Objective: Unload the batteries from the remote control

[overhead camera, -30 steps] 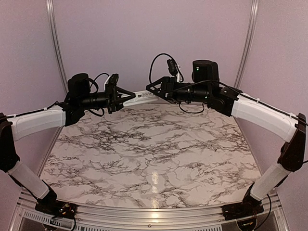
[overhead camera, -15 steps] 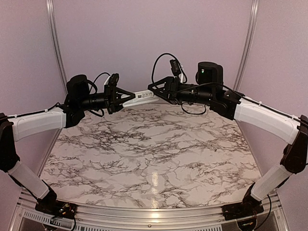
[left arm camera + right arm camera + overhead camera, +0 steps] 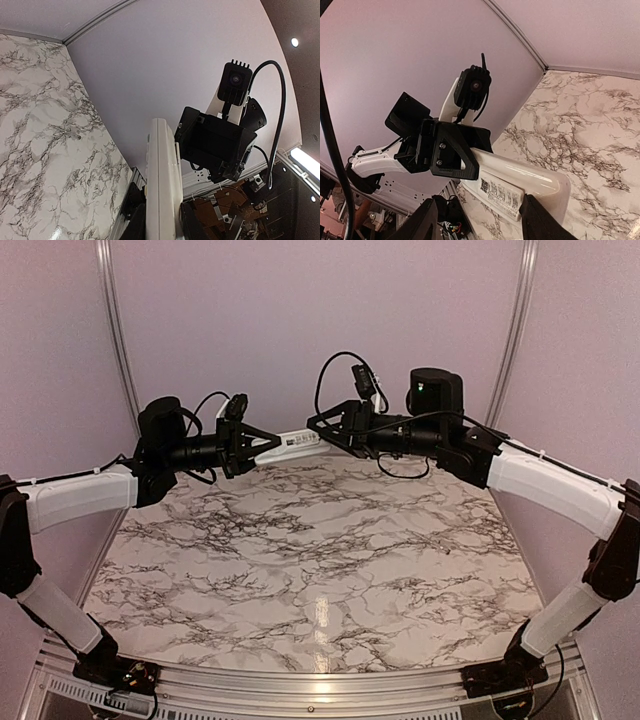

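Observation:
The remote control (image 3: 293,440) is a slim white bar held level in the air above the table's far edge. My left gripper (image 3: 262,444) is shut on its left end; the left wrist view shows the remote (image 3: 162,185) edge-on between the fingers (image 3: 162,227). My right gripper (image 3: 318,428) is open around the remote's right end. In the right wrist view the remote (image 3: 530,177) shows a printed label panel (image 3: 497,192), one of my right gripper's (image 3: 477,220) fingers (image 3: 537,217) is against the panel's end, and the other stands well apart. No batteries show.
The marble table (image 3: 320,550) lies below both arms. Lilac walls with metal corner rails (image 3: 115,330) close in the back and sides. The right gripper's body (image 3: 215,145) and camera fill the space just beyond the remote in the left wrist view.
The right arm has lifted and drawn slightly to the right along the remote's end over the last second. The left gripper and remote have hardly moved.

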### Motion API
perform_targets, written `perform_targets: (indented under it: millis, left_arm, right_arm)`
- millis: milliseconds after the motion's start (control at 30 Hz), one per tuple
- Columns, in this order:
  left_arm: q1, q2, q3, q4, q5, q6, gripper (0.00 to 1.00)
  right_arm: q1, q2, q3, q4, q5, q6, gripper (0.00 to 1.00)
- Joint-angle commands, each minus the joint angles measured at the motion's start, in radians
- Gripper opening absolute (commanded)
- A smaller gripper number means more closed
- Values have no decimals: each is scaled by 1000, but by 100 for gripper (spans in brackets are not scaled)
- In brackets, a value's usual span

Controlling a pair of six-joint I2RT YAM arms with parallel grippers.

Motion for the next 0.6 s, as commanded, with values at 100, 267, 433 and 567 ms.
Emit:
perform_targets:
  millis: [100,267,433,567]
  left_arm:
    - [-51,-50,23,125,53,44,0]
    - [-51,-55,32,40,32,93,0]
    - [-51,-60,34,-12,9,121,0]
    - [-51,-55,35,-14,5,121,0]
  right_arm:
    - [63,123,98,-270,40,-65,56]
    - [84,153,148,-325,86,-95,56]
    - [89,176,200,-386,111,-125,56]
    - [89,173,190,-366,89,-118,56]
